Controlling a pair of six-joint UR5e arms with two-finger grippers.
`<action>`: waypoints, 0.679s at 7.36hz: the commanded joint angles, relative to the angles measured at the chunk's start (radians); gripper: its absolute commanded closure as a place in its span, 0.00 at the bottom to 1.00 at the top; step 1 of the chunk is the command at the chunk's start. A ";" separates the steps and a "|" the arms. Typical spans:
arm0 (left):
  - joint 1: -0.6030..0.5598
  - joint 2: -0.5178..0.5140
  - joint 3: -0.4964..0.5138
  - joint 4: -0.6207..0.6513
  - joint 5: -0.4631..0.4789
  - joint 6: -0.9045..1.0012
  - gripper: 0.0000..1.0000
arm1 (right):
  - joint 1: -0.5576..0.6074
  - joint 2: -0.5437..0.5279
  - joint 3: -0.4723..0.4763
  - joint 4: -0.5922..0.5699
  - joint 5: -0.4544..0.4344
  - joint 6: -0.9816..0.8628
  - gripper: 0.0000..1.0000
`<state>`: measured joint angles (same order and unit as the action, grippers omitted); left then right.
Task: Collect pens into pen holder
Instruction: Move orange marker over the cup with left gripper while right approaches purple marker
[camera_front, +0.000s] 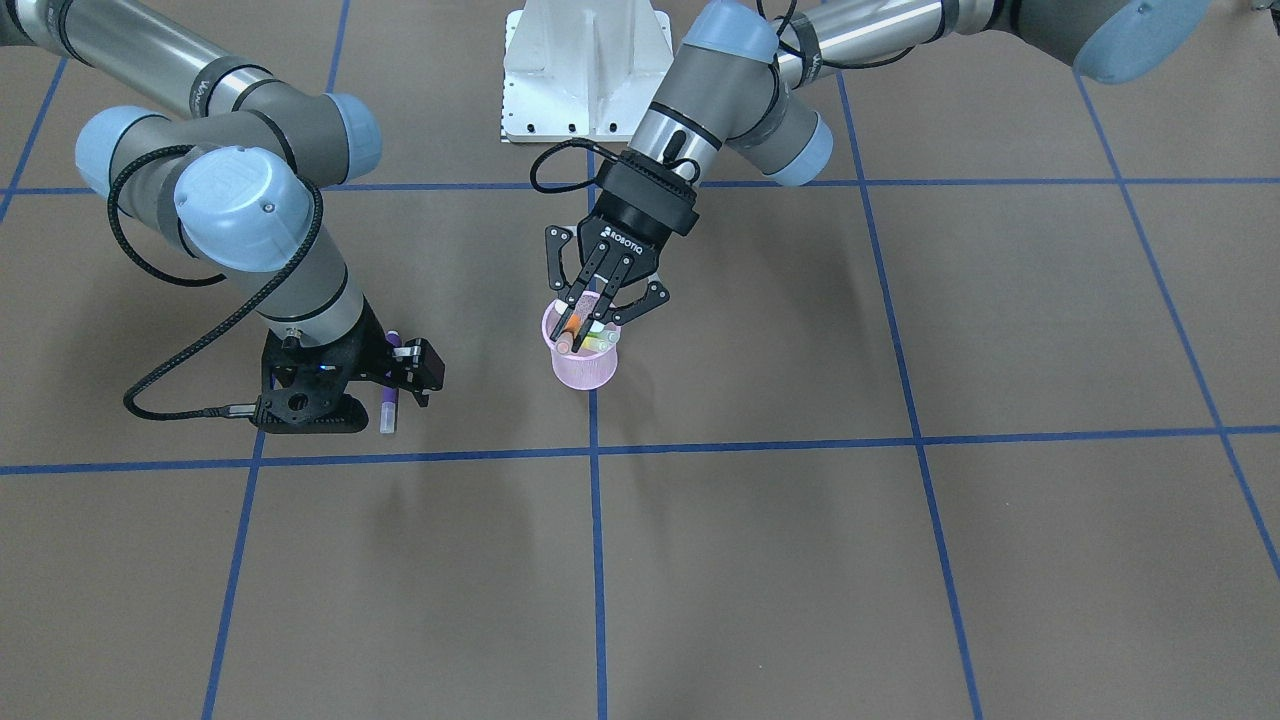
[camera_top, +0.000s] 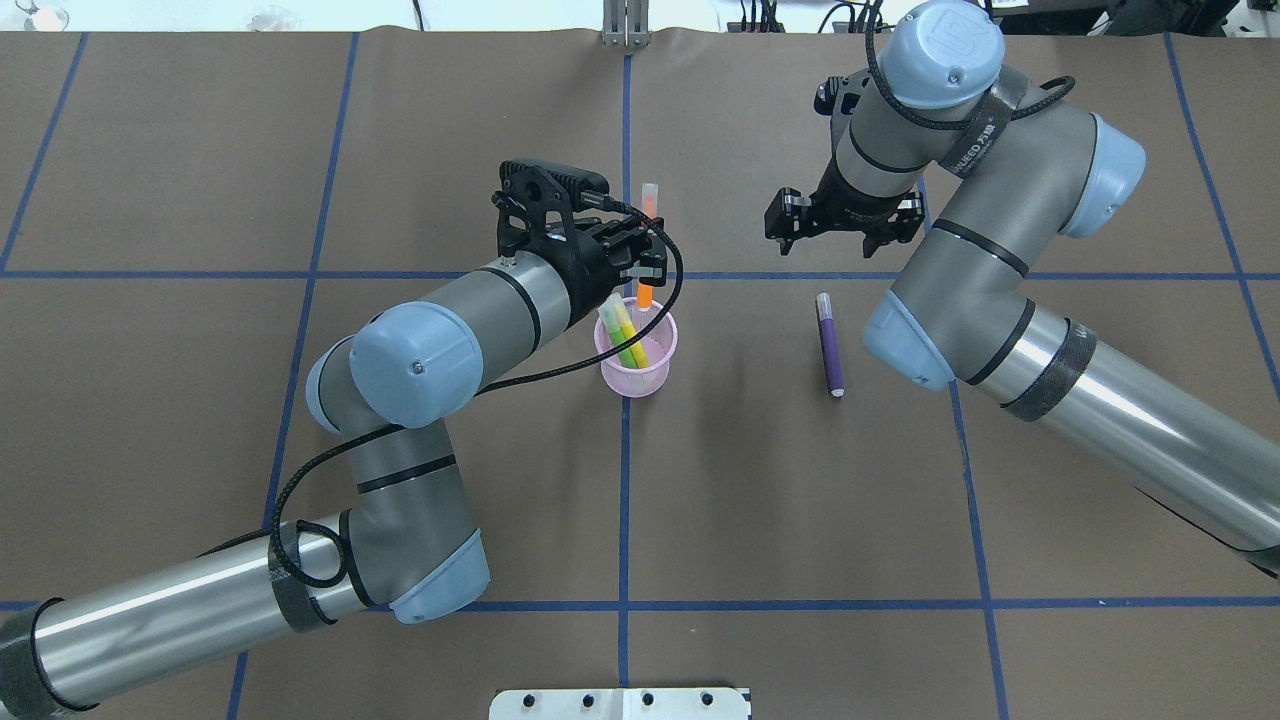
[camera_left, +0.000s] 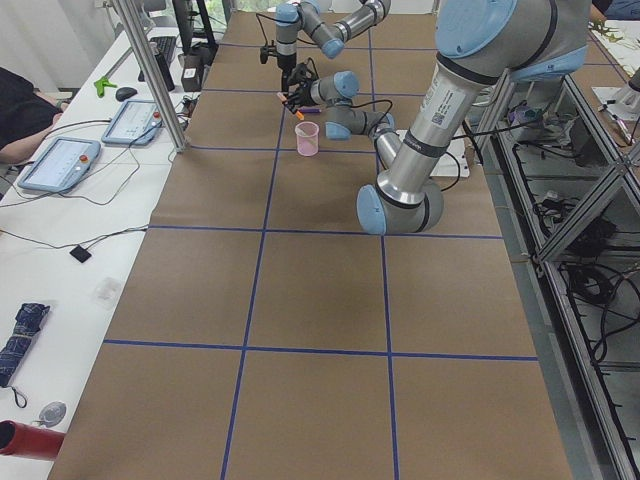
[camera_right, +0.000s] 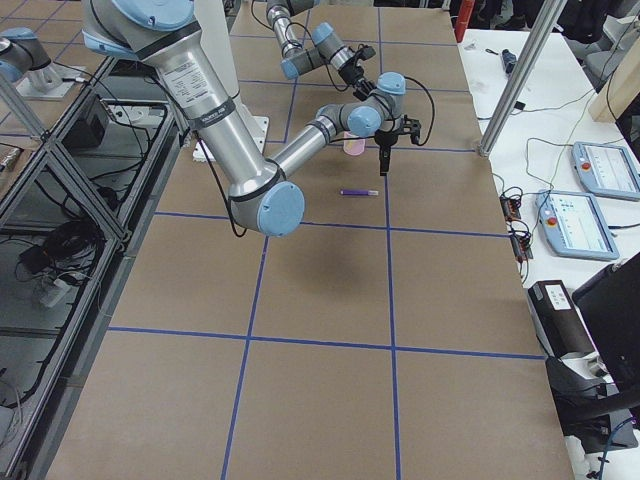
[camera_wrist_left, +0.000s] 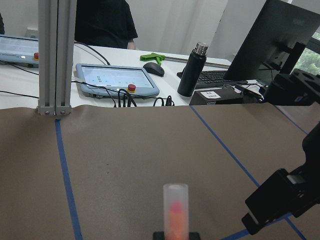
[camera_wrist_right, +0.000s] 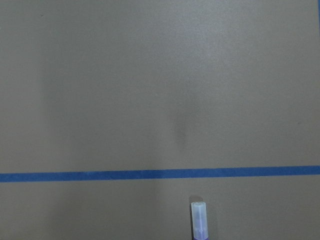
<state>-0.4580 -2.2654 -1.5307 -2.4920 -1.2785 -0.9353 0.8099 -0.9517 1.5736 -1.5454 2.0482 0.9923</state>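
Note:
The pink mesh pen holder (camera_top: 640, 380) stands near the table's centre line, also in the front view (camera_front: 585, 372). A yellow pen (camera_top: 613, 314) and a green pen (camera_top: 632, 350) lean inside it. My left gripper (camera_front: 583, 325) is shut on the orange pen (camera_top: 647, 215), which is held steeply with its lower end at the cup's rim and its whitish cap (camera_wrist_left: 175, 202) up. The purple pen (camera_top: 829, 345) lies flat on the table right of the cup. My right gripper (camera_top: 845, 218) is open and empty, above the table just past the pen's far end (camera_wrist_right: 198, 220).
The white robot base plate (camera_top: 620, 703) sits at the near edge. Blue tape lines (camera_top: 625, 500) grid the brown table cover. Beyond the far edge are an aluminium post (camera_wrist_left: 50, 55), a tablet (camera_wrist_left: 117, 80) and a dark bottle (camera_wrist_left: 192, 70).

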 joint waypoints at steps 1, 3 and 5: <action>0.001 0.006 0.010 -0.011 -0.022 0.001 1.00 | 0.000 0.001 -0.012 0.001 0.004 0.000 0.01; 0.001 0.003 0.027 -0.011 -0.022 0.001 1.00 | -0.003 -0.021 -0.035 0.077 0.006 0.000 0.01; 0.002 -0.002 0.040 -0.011 -0.022 0.001 1.00 | -0.009 -0.042 -0.078 0.151 0.007 0.009 0.01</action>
<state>-0.4567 -2.2647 -1.4982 -2.5034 -1.3007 -0.9342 0.8038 -0.9848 1.5192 -1.4305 2.0544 0.9960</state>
